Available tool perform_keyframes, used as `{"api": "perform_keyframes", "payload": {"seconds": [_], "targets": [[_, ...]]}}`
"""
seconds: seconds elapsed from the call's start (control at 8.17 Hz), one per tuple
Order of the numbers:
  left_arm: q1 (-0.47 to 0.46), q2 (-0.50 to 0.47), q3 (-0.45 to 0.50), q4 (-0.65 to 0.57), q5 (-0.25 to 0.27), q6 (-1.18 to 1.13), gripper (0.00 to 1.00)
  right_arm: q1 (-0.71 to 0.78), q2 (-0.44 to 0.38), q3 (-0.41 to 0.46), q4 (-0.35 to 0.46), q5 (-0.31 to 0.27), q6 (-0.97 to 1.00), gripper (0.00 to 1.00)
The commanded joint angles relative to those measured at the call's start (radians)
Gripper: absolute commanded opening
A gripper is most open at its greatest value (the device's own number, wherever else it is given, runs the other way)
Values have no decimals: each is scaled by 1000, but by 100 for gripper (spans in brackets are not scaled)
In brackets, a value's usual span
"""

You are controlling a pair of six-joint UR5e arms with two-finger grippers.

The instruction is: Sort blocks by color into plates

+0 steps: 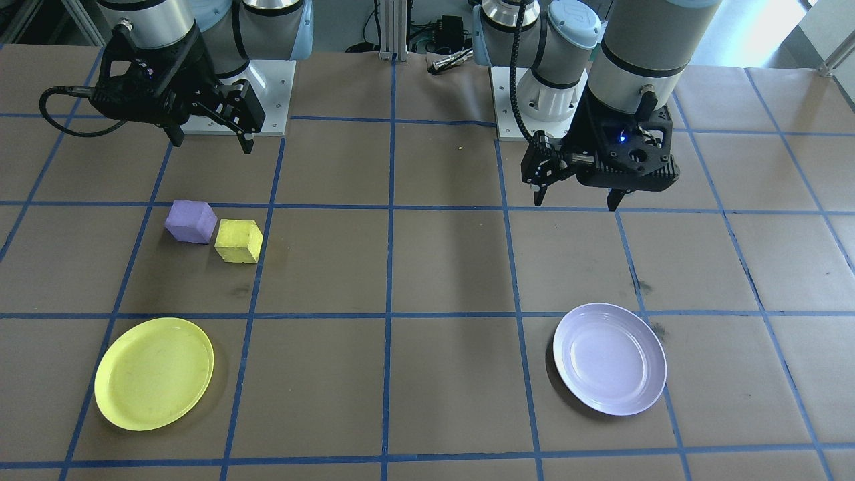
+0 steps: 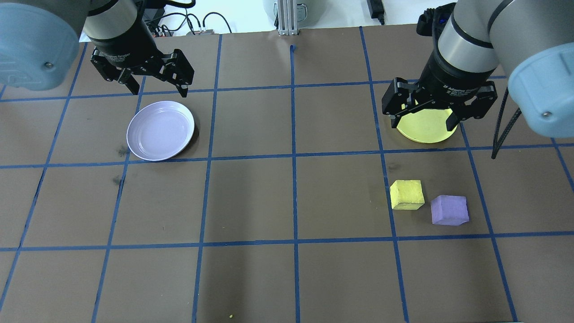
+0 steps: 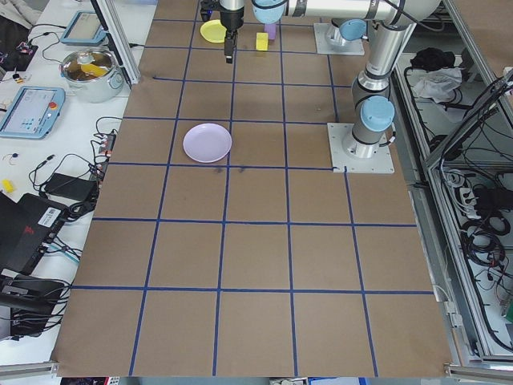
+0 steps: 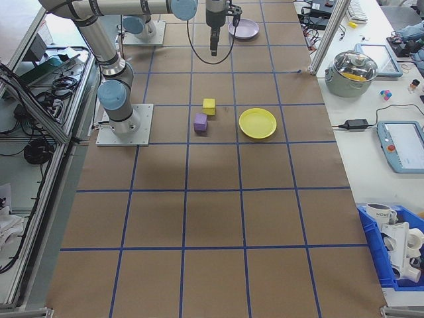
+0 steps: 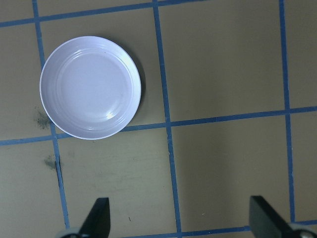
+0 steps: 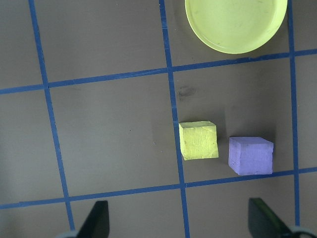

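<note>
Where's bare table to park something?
The middle squares between the lavender plate and the yellow block lie bare. Crowded on the robot's right: yellow block, purple block and yellow plate cluster there.

Open tabletop [image 2: 291, 202] around 2 near-touching blocks [image 2: 406, 194]

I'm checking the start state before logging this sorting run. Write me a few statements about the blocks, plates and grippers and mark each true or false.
1. Both blocks lie on the table, outside any plate. True: the yellow block and the purple block sit side by side.
2. The lavender plate holds a block. False: it is empty.
3. The right gripper holds the yellow block. False: it is open and empty.
4. The left gripper is open. True.
5. The yellow plate is on the robot's left half. False: its right.
</note>
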Motion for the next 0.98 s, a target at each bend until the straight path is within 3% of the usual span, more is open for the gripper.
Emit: {"api": "perform_keyframes", "payload": {"seconds": [0.0, 0.24, 0.49, 0.86], "targets": [[0, 0, -2, 0, 0, 0, 100, 0, 3, 5, -3, -5, -1, 100], [0, 0, -3, 0, 0, 0, 100, 0, 6, 8, -4, -5, -4, 100], [0, -2, -3, 0, 0, 0, 100, -20, 32, 41, -9, -18, -160, 100], [0, 0, -5, 0, 0, 0, 100, -217, 55, 196, -116, -27, -183, 100]]}}
